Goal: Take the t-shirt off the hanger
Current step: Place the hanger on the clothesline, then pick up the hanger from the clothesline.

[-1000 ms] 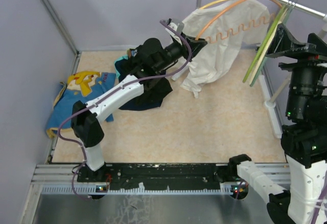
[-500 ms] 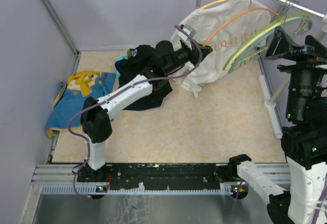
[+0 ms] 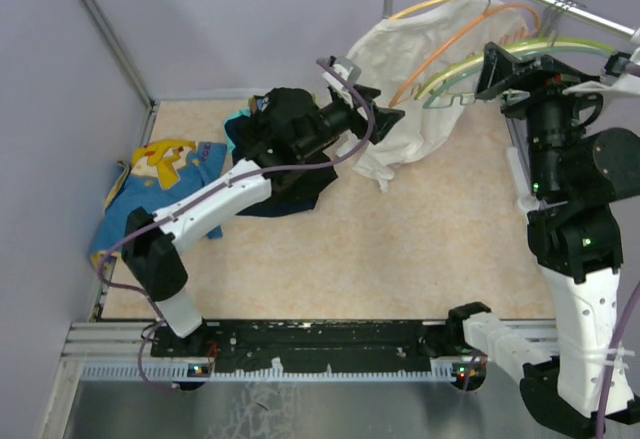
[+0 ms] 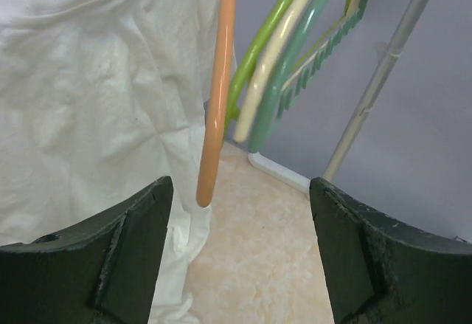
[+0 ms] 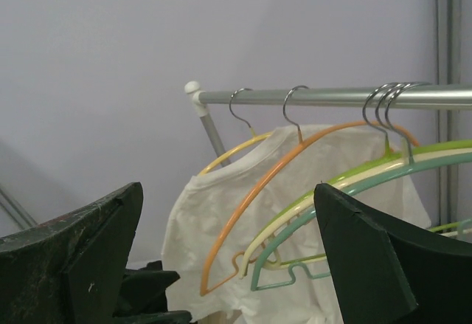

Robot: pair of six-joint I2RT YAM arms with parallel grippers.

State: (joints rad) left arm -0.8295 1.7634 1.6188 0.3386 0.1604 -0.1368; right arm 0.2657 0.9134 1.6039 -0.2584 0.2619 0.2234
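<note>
Beige marbled desk [image 3: 420, 249], and two garments lie on it. Far left, up against the wall, there's a crumpled blue garment [image 3: 150, 194] with a yellow print. Near it, towards the back, sits a dark navy garment [image 3: 300, 191] in a heap, with a teal scrap [image 3: 238, 116] at its back edge. The white t-shirt [image 3: 400, 129] hangs low over the back; whether it touches the desk is unclear.

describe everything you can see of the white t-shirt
Plain white t-shirt, thin creased cloth, hanging by its collar from the yellow hanger on the rail, body drooping slack toward the floor. An orange hanger lies across its front. The open left gripper is close beside it, not holding it.
</note>
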